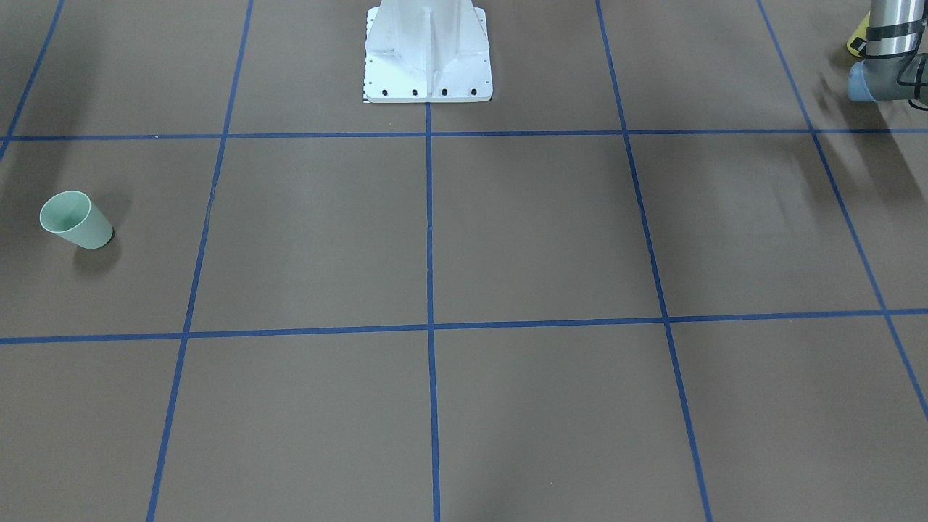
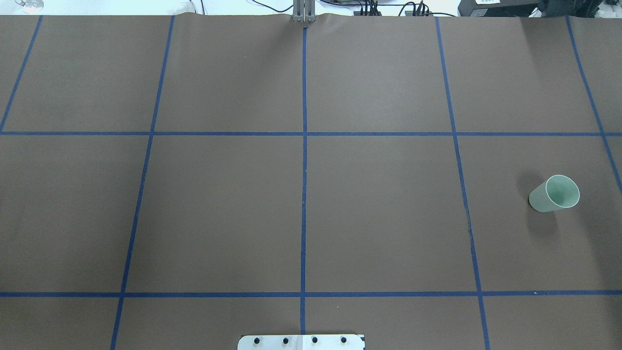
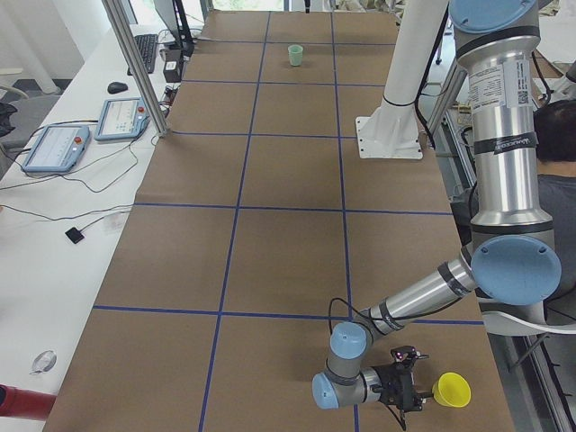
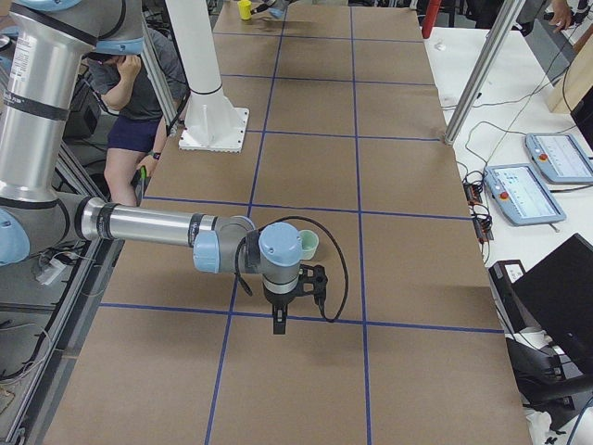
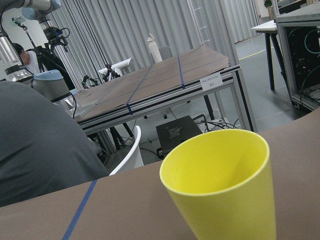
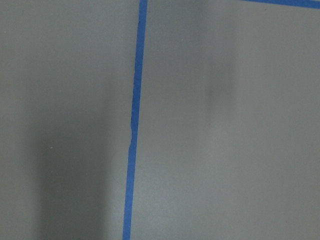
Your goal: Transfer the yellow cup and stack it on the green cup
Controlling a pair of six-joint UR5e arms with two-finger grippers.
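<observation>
Looking for the yellow cup (image 3: 452,391), where does it stand?

Upright on the table (image 2: 379,204), rim up, at the robot's left end and close to the robot's own edge. The left wrist camera has it large and near, and its inside shows bare.

And the left gripper (image 3: 412,382)?

It is low over the table, just beside the yellow cup and turned toward it. Its fingers are spread wide, but I cannot tell whether they touch the cup.

Where is the green cup (image 2: 555,193)?

At the other end, on the robot's right, upright with the rim up. The two cups are well apart, nearly the whole table between them.

What about the right gripper (image 4: 279,320)?

It hangs near the green cup, pointing down at the brown surface close to a blue tape line (image 6: 133,125). Its wrist camera shows only table and tape. No fingers are in that view, but they are spread wide. The green cup stands free beside that arm's wrist.
</observation>
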